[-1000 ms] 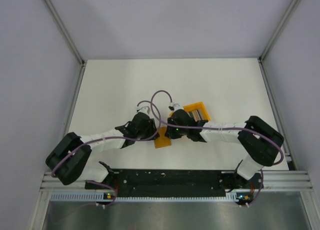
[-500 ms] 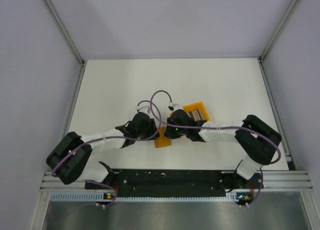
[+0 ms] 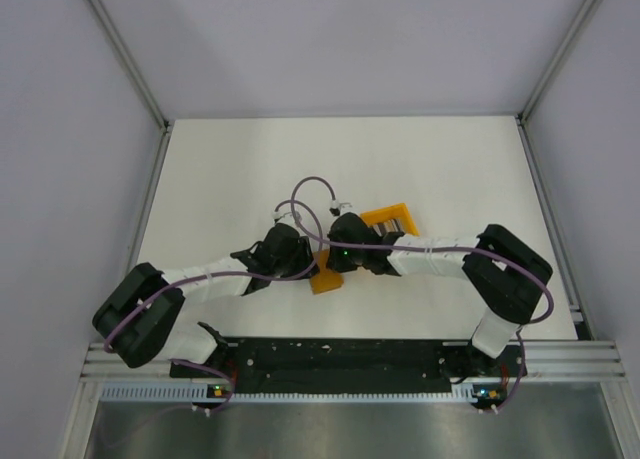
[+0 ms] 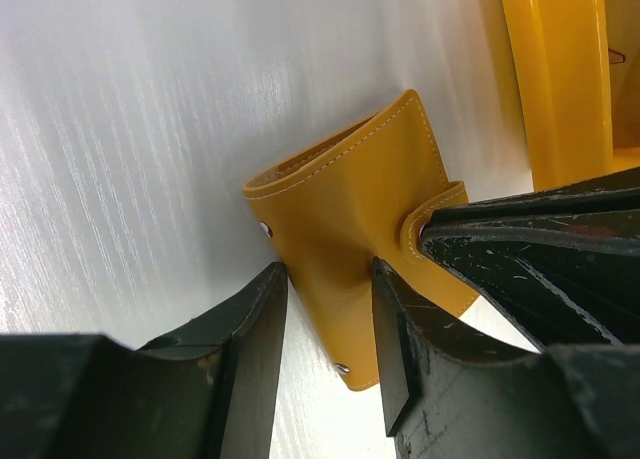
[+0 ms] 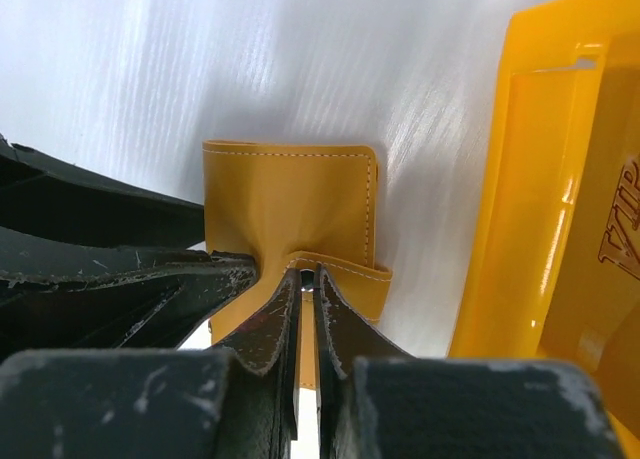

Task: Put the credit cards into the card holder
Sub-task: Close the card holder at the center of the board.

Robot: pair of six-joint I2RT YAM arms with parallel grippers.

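Right gripper [image 5: 308, 271] edged left, pinching stitched leathery card holder [image 5: 290, 199]; left gripper [image 4: 326, 269] clamps it too.

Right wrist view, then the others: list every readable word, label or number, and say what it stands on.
"VIP": raised letters on the bin in the right wrist view, cut by the frame edge, so the last letter is uncertain and more may follow.
Card holder: stitching only, no text.
Top and left wrist views: nothing readable.
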